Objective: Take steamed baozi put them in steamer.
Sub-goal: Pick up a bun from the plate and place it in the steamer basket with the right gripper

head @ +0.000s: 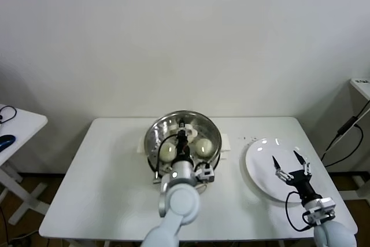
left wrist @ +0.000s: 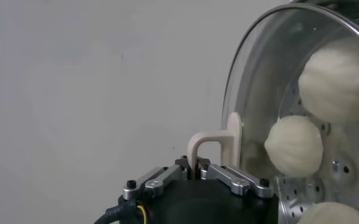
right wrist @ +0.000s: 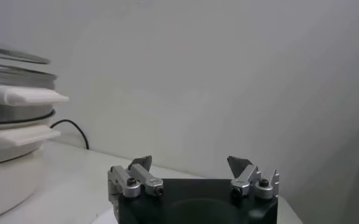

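Reaching over the steamer [head: 184, 137] at the middle of the white worktop [head: 104, 177], the left gripper [head: 182, 133] has its fingers closed on a white handle. Steamed baozi [left wrist: 294, 146] lie on the perforated floor inside the pot, two of them visible from above. At the near right, the right gripper [head: 288, 161] hovers over the white plate [head: 260, 172], fingers spread wide and empty.
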`<control>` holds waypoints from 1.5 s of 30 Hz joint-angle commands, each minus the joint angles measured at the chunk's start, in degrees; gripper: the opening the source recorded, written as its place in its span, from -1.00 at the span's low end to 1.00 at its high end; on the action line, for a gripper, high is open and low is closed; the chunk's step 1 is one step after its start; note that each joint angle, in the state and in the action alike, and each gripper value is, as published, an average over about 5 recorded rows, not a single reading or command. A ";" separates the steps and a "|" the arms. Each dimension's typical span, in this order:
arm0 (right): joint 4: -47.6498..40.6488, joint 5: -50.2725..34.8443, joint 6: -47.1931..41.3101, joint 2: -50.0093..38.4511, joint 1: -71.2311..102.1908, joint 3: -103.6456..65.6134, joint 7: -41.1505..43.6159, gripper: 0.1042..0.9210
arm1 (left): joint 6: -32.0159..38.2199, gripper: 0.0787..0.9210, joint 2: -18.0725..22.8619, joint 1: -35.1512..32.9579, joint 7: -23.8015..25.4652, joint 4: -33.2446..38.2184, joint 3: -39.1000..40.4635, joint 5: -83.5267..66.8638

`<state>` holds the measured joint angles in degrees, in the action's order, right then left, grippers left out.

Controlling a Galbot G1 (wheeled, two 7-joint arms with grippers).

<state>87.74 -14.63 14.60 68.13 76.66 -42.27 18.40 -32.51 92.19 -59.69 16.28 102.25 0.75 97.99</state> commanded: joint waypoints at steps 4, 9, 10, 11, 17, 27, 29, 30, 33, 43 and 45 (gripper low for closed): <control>-0.32 0.11 0.23 0.32 0.00 -0.43 0.21 0.76 | 0.44 -0.83 2.07 0.72 -0.62 -1.76 0.09 -0.28; -0.40 0.15 0.32 0.45 0.00 -0.59 0.30 0.76 | 0.89 -0.83 2.02 0.89 -0.86 -2.29 0.05 -0.36; -0.44 0.17 0.35 0.49 0.00 -0.62 0.33 0.76 | 0.96 -0.83 2.04 0.90 -0.90 -2.36 0.07 -0.38; -0.49 0.18 0.38 0.53 0.00 -0.66 0.36 0.76 | 1.02 -0.83 2.06 0.90 -0.92 -2.41 0.08 -0.39; -0.74 0.34 0.60 0.71 0.01 -0.87 0.51 0.76 | 1.34 -0.83 2.01 1.06 -0.88 -2.59 0.13 -0.33; -0.95 0.39 0.73 0.79 -0.10 -1.21 0.64 0.76 | 1.92 -0.83 1.98 1.11 -0.86 -3.04 0.27 -0.05; -0.98 0.42 0.75 0.85 -0.16 -1.22 0.66 0.76 | 1.92 -0.83 1.98 1.05 -0.88 -3.08 0.27 0.00; -0.99 0.44 0.76 0.89 -0.20 -1.22 0.68 0.76 | 1.89 -0.83 1.99 1.02 -0.87 -3.08 0.27 0.04; -1.01 0.47 0.78 0.99 -0.29 -1.23 0.71 0.76 | 1.84 -0.83 2.00 0.97 -0.85 -3.03 0.21 0.20; -1.09 0.58 0.86 1.19 -0.43 -1.40 0.79 0.76 | 2.00 -0.83 1.97 0.87 -1.04 -3.28 0.16 0.03; -1.08 0.58 0.87 1.20 -0.48 -1.44 0.80 0.76 | 2.04 -0.83 1.94 0.80 -0.98 -3.24 0.15 0.04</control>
<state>86.65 -14.06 15.44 69.33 76.26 -43.64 19.17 -30.68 92.19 -58.75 15.29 98.99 0.91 98.02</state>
